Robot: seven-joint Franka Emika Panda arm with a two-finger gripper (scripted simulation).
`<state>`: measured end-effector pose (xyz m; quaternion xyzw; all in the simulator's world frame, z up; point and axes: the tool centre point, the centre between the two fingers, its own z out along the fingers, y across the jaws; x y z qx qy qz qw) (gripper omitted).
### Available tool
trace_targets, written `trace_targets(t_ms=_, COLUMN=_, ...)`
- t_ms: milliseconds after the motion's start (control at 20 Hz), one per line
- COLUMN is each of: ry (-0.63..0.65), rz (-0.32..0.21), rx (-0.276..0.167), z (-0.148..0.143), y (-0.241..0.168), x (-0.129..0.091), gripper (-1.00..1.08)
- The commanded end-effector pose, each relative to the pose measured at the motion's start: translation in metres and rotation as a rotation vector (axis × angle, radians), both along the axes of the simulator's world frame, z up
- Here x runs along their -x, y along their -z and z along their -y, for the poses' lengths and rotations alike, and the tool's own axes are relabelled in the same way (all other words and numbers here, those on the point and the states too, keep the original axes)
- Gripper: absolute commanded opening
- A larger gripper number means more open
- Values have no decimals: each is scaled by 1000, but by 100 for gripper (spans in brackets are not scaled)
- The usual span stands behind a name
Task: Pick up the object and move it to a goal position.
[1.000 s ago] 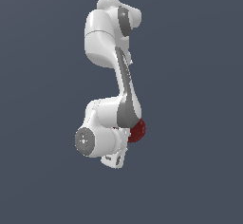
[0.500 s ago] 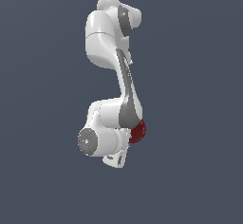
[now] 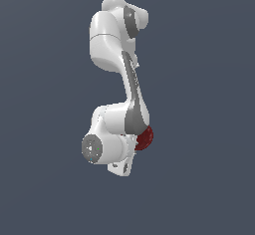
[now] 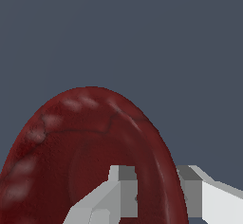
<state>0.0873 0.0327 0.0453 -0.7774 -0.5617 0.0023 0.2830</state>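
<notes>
The dark red bowl (image 4: 80, 156) sits clamped in my gripper (image 4: 159, 197), its rim pinched between my fingers (image 4: 124, 192), one inside, one outside. That grip lets me carry it; the arm (image 3: 130, 94) hides most of it.

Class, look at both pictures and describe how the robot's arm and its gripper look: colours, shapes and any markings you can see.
The arm is glossy white with rounded, bulging segments and dark grey bands at the joints. One joint ends in a flat, round grey cap with tiny coloured specks on it. The gripper has blocky, angular fingers in white and light grey. No cables, labels or lettering can be seen.
</notes>
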Motion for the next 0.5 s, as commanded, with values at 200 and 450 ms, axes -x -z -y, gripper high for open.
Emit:
trace_targets(t_ms=200, ry=-20, rz=60, rx=1, z=10, y=-16, x=-13, gripper=-100)
trace_targets(t_ms=450, ry=-55, rz=161, rx=2, z=26, y=-44, x=-34, gripper=-100)
